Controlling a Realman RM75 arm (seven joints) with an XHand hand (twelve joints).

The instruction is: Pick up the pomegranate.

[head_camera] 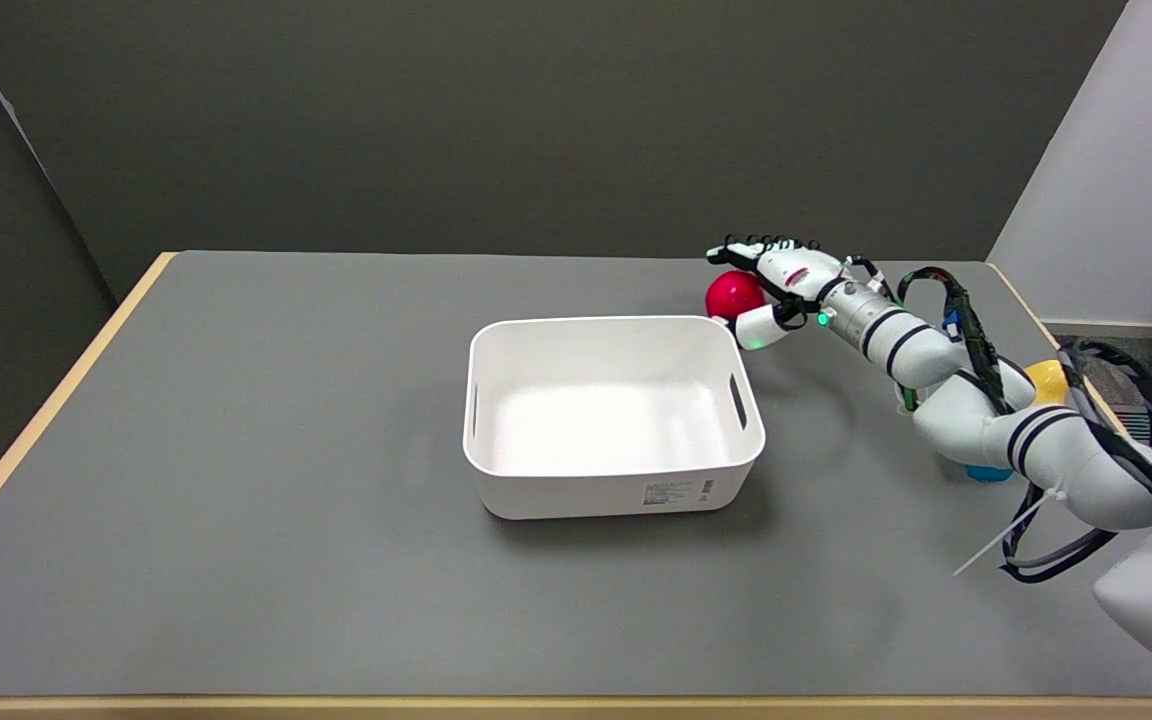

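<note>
The pomegranate (731, 294), a round red fruit, sits on the grey table just beyond the far right corner of the white bin. My right hand (781, 282) is right beside it, on its right. The fingers (751, 247) stretch over the fruit's top and the thumb (754, 328) lies at its near side. The fingers stay spread and I see no firm grip; the fruit still rests on the table. The palm hides the fruit's right side.
An empty white bin (496, 345) with slot handles stands mid-table, its far right corner close to the thumb. A yellow object (1048, 378) and a blue object (986, 472) lie near the right table edge, mostly behind my forearm.
</note>
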